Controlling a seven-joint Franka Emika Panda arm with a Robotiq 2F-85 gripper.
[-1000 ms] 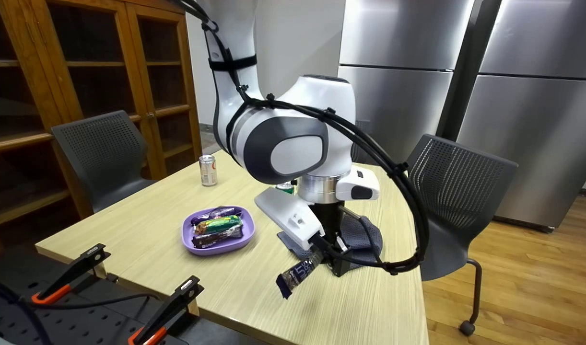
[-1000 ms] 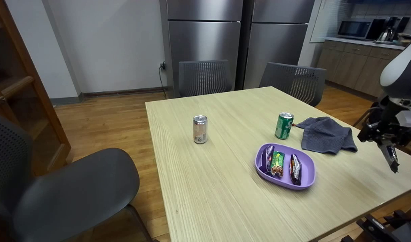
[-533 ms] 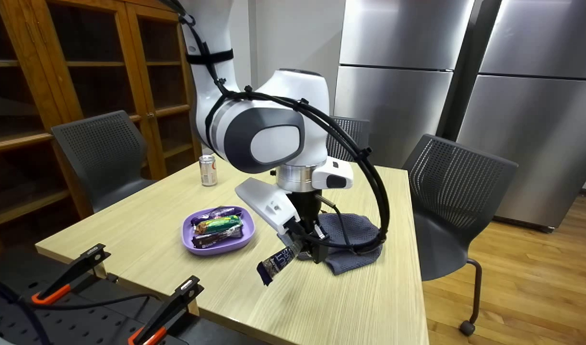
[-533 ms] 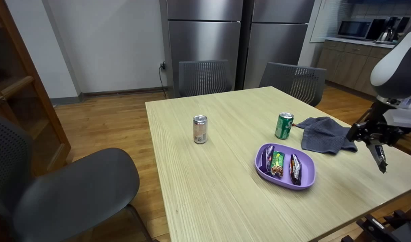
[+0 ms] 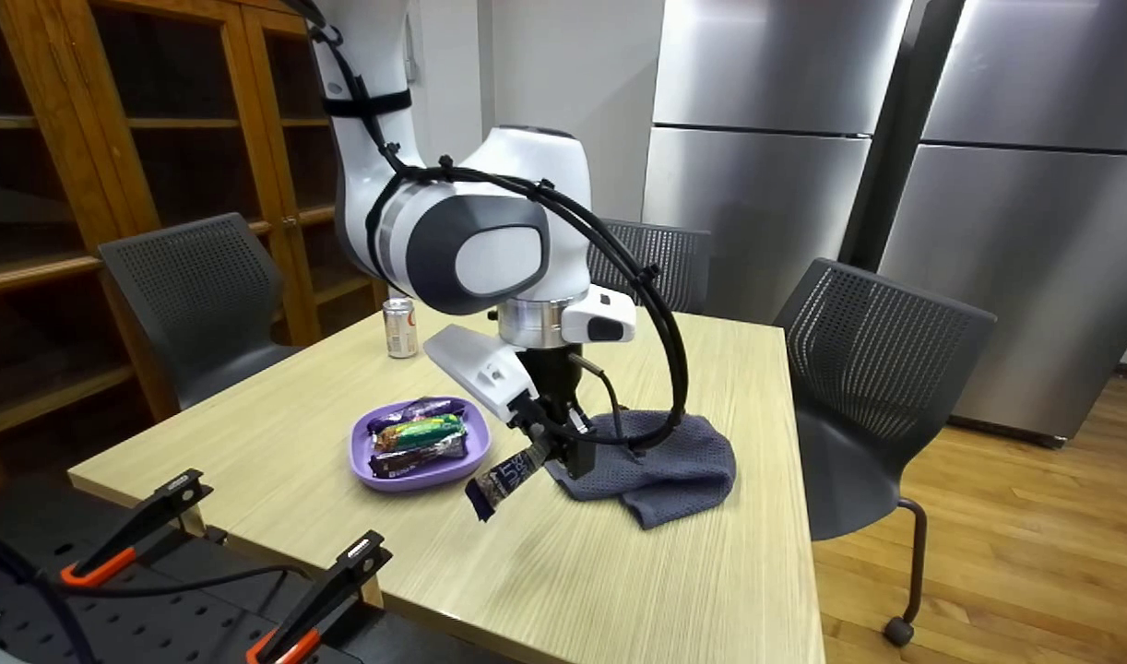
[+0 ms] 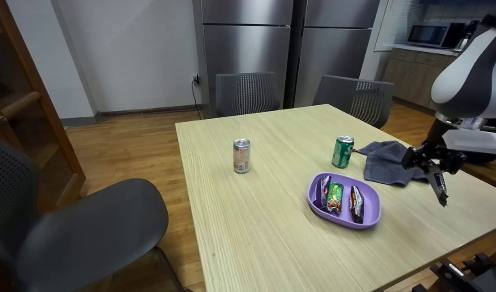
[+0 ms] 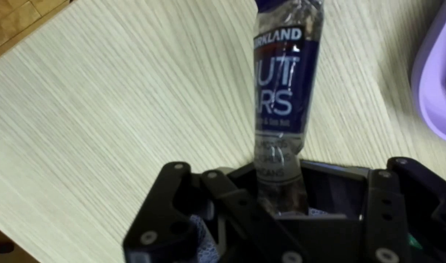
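Observation:
My gripper (image 5: 563,452) is shut on a nut bar (image 5: 508,475) in a clear and dark blue wrapper. The bar sticks out tilted downward above the table (image 5: 674,590). In the wrist view my gripper (image 7: 281,175) pinches one end of the bar (image 7: 281,84); the far end leaves the picture's top. In an exterior view my gripper (image 6: 432,162) and the bar (image 6: 438,184) are right of the purple tray (image 6: 374,222). The tray holds a green-wrapped bar (image 6: 335,196), a dark bar (image 6: 356,205) and a purple bar (image 6: 322,190). The tray's edge shows in the wrist view (image 7: 423,98).
A grey cloth (image 5: 660,466) lies on the table behind my gripper. A green can (image 6: 343,151) stands beyond the tray, and a pale can (image 6: 241,156) stands further off. Chairs (image 5: 886,369) surround the table. Clamps (image 5: 324,599) grip its near edge.
The arm and gripper have moved toward the purple tray with the nut bar held, uncovering more of the grey cloth. The tray, its bars and the cans have not moved.

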